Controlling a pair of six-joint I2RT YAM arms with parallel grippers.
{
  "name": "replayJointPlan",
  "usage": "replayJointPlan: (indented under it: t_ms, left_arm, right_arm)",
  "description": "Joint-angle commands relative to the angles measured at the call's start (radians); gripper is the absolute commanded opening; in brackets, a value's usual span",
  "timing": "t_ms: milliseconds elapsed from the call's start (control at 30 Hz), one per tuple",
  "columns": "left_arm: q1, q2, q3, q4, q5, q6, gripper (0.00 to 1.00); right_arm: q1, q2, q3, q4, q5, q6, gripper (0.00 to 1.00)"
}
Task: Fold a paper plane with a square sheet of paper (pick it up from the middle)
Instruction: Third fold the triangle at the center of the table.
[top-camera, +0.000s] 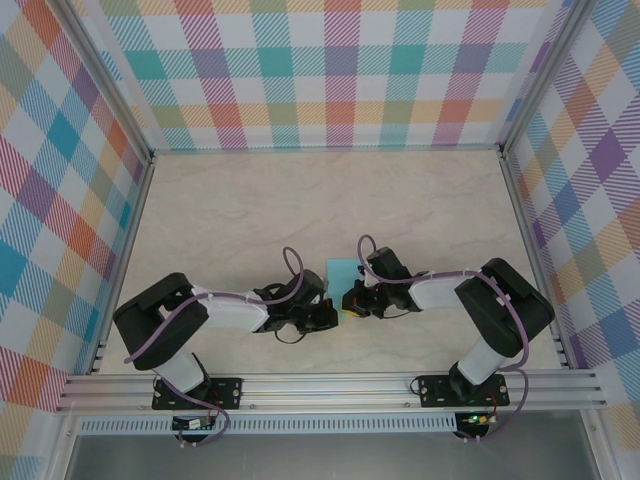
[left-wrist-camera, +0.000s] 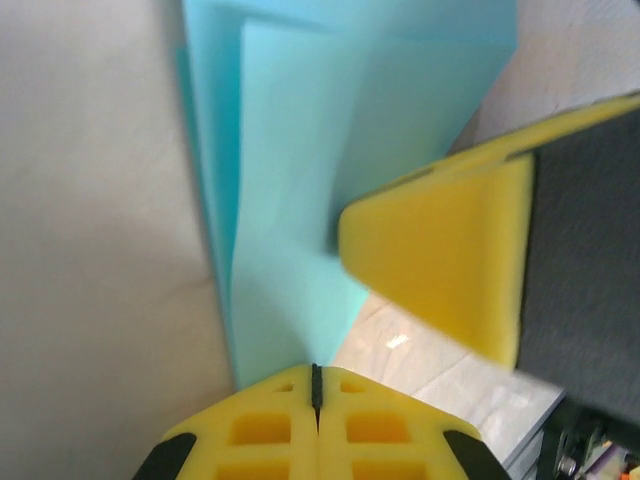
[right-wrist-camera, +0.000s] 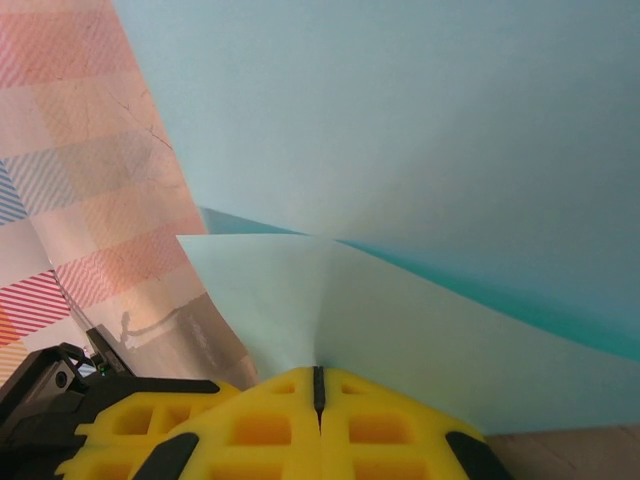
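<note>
The square sheet of paper (top-camera: 342, 271) is teal and partly folded, with overlapping layers. It is held up between both grippers near the table's front middle. In the left wrist view the paper (left-wrist-camera: 300, 150) narrows down into the closed yellow tips of my left gripper (left-wrist-camera: 316, 375), which looks shut on its lower end. A yellow finger (left-wrist-camera: 450, 260) of the right gripper is close beside it. In the right wrist view the paper (right-wrist-camera: 420, 130) creases straight into the slit of my right gripper (right-wrist-camera: 318, 378), shut on it. From above, the left gripper (top-camera: 334, 314) and right gripper (top-camera: 352, 296) almost touch.
The pale marble table (top-camera: 300, 200) stretches behind the grippers. Checkered walls (top-camera: 330, 70) enclose the back and both sides. An aluminium rail (top-camera: 330, 385) with the arm bases runs along the near edge.
</note>
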Motion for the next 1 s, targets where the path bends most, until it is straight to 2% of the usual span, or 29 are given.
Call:
replayJointPlan:
  t_ms: [0,167,333,467,833,967]
  left_arm:
    - [-0.022,-0.053,-0.047,-0.145,0.058,0.036,0.0]
    - [-0.023,-0.089,-0.045,-0.224,0.099,0.095,0.0]
    - [-0.023,-0.16,-0.009,-0.217,0.05,0.08,0.0]
    - [-0.021,-0.215,0.022,-0.196,-0.046,0.061,0.0]
    - [-0.017,-0.039,0.074,-0.057,-0.09,0.032,0.0]
    - [-0.017,0.002,0.086,-0.104,-0.125,0.073,0.0]
  right_arm:
    - [0.005,0.046,-0.014,-0.11,0.108,0.001,0.02]
    - [0.005,0.043,-0.014,-0.113,0.109,0.002,0.02]
    - [0.005,0.027,-0.012,-0.116,0.106,0.007,0.02]
    - [0.005,0.022,-0.009,-0.115,0.107,0.009,0.02]
    - [0.005,0.019,-0.011,-0.112,0.102,0.017,0.02]
    - [0.005,0.014,-0.01,-0.107,0.103,0.019,0.02]
